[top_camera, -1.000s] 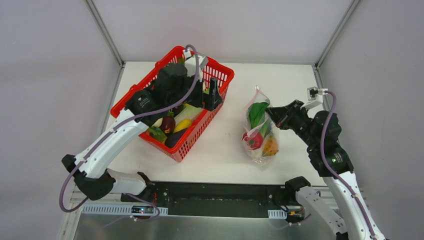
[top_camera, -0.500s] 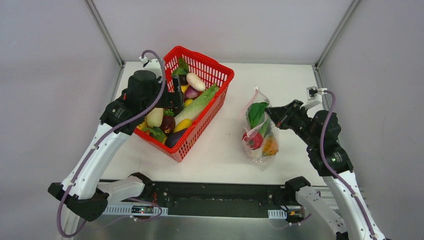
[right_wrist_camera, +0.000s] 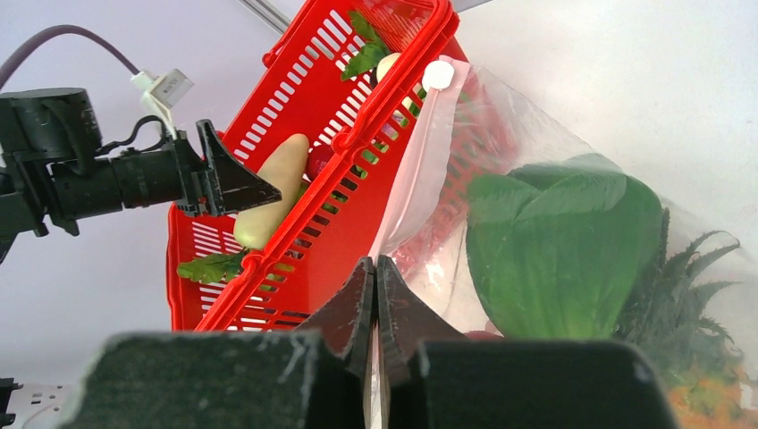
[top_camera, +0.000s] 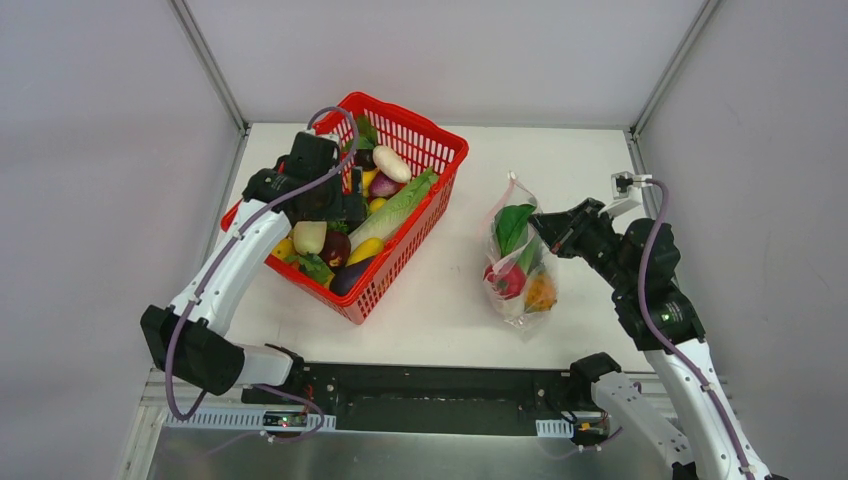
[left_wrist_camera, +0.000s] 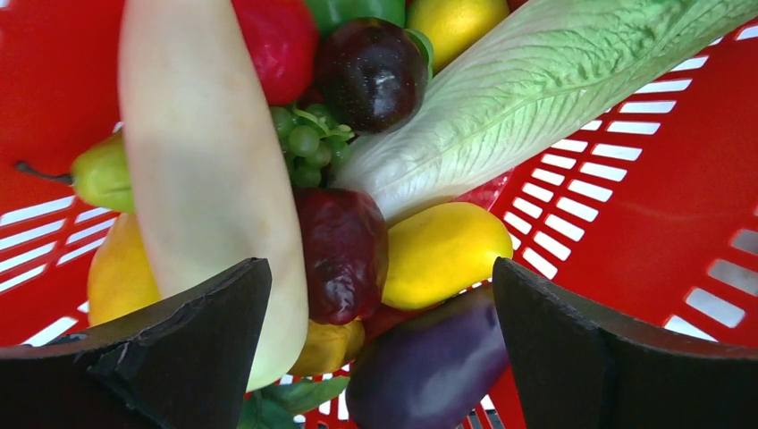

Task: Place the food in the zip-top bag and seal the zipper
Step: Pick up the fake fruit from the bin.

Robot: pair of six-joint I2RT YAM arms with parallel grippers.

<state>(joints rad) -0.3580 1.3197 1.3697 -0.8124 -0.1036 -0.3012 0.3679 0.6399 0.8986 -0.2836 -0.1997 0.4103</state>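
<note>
Left gripper (left_wrist_camera: 380, 273) is gaping wide and empty over glossy plastic food (left_wrist_camera: 442, 255) in the red mesh basket (top_camera: 400, 262); right gripper (right_wrist_camera: 376, 268) is pinching the far-right edge of the floppy clear zip-top bag (top_camera: 515, 292), bare table (top_camera: 440, 300) lying between

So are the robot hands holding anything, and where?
The right gripper pinches the zip-top bag by its pink zipper strip. The left gripper is open, holding nothing.
</note>
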